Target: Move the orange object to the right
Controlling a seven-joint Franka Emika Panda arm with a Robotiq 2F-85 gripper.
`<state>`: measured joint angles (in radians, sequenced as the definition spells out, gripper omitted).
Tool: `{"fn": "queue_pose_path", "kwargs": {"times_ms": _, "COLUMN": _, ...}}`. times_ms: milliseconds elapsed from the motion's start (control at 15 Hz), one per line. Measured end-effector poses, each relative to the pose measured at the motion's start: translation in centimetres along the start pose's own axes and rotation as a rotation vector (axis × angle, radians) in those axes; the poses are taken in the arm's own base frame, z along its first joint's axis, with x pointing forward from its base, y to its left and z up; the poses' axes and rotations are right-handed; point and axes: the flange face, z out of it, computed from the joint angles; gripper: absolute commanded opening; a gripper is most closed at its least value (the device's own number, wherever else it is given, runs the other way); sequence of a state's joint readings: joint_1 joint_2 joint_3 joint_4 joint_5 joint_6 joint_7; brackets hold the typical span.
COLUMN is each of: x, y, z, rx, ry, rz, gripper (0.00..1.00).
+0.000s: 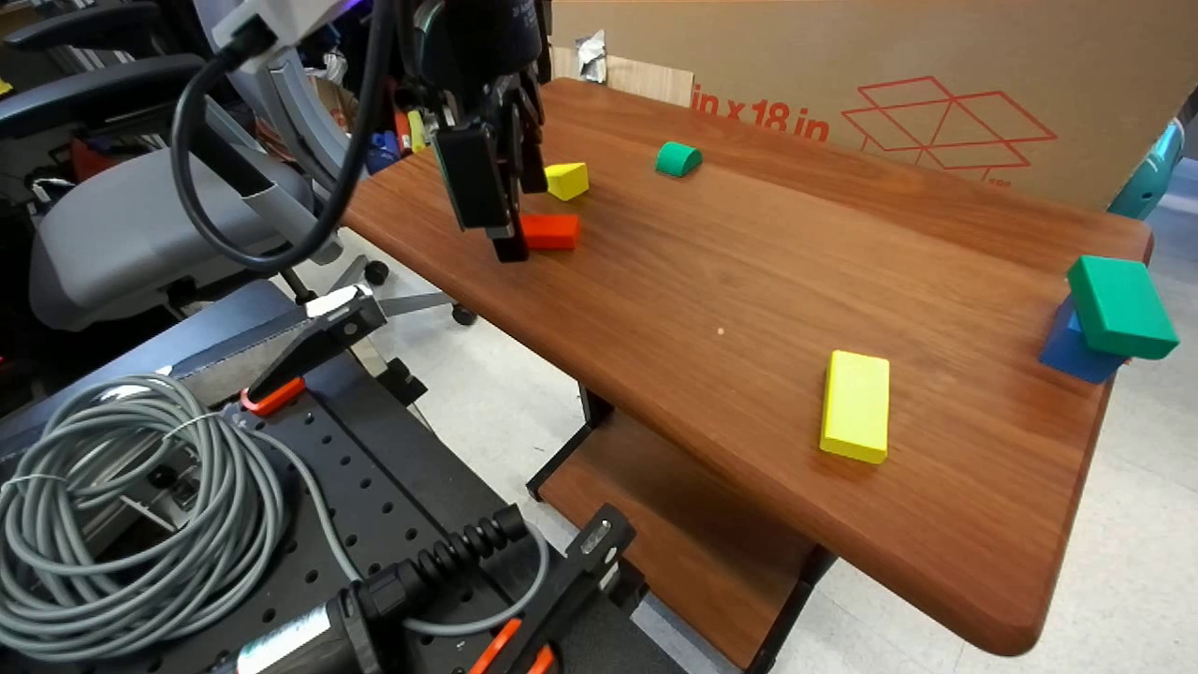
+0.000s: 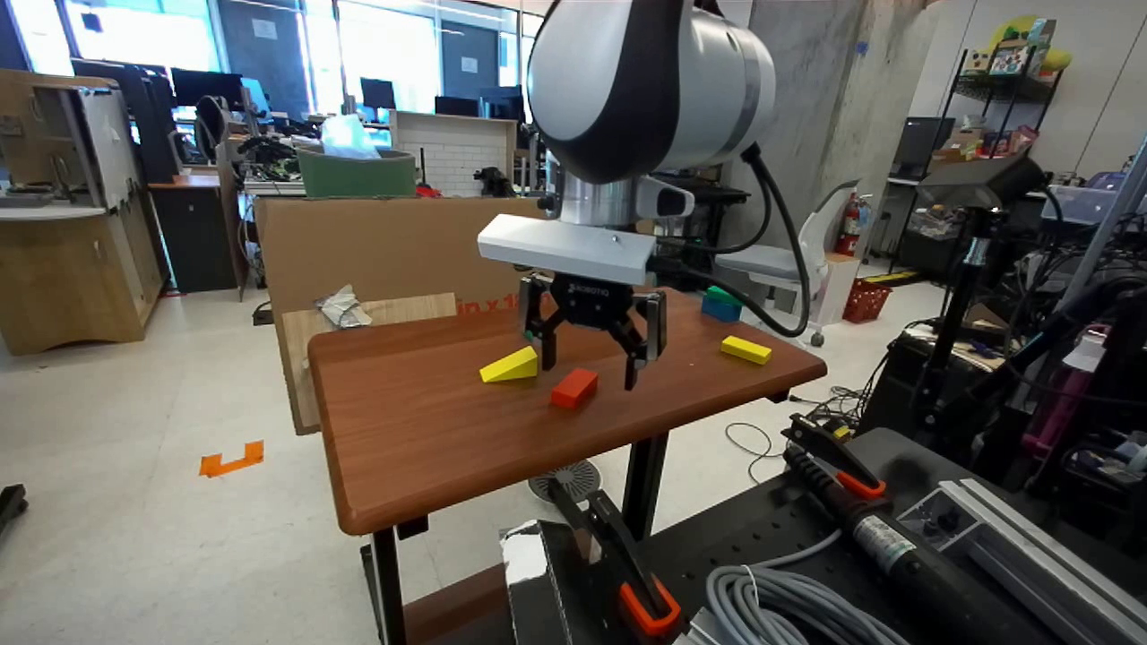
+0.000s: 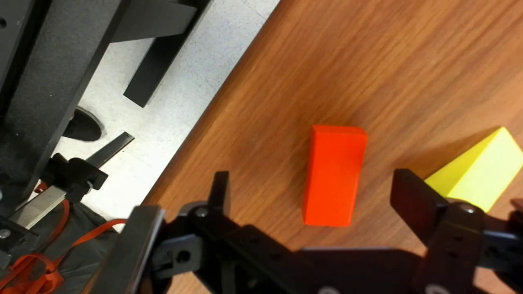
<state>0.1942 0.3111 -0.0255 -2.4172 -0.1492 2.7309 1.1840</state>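
The fingers [image 3: 220, 192] stand wide apart, one on either side of the orange-red block [image 3: 336, 179], which lies flat on the counter [image 3: 261, 134] between them. The wrist view shows a strip of wood along both sides of the orange-red block, the narrower one toward the yellow wedge [image 3: 482, 175]. In an exterior view a finger [image 1: 512, 247] covers one end of the orange-red block; whether the fingertips touch the counter I cannot tell. A green half-round block [image 1: 676, 161], farther from the orange-red block than the wedge, shows whole in an exterior view. Well apart from the orange-red block lies a yellow rectangular block [image 1: 855, 409], and farther still a green rectangular block [image 1: 1123, 304] rests on a blue block [image 1: 1074, 348]; only the exterior views take these in. Behind the orange-red block, past the counter's edge, brown cardboard [image 1: 749, 42] stands in both exterior views.
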Motion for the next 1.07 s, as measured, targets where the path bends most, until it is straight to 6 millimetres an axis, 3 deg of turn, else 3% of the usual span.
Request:
{"fn": "queue_pose_path", "kwargs": {"times_ms": 667, "x": 1.3, "y": -0.1, "z": 2.9, "rx": -0.048, "ry": 0.007, "rz": 0.009, "gripper": 1.0}}
{"fn": "queue_pose_path", "kwargs": {"times_ms": 733, "x": 1.3, "y": -0.2, "z": 3.0, "rx": -0.05, "ry": 0.007, "rz": 0.006, "gripper": 0.75}}
{"fn": "queue_pose_path", "kwargs": {"times_ms": 867, "x": 1.3, "y": -0.5, "z": 3.2, "rx": -0.055, "ry": 0.007, "rz": 0.003, "gripper": 0.67}}
{"fn": "queue_pose_path", "kwargs": {"times_ms": 1067, "x": 1.5, "y": -0.8, "z": 3.0, "rx": -0.061, "ry": 0.006, "rz": 0.001, "gripper": 0.44}}
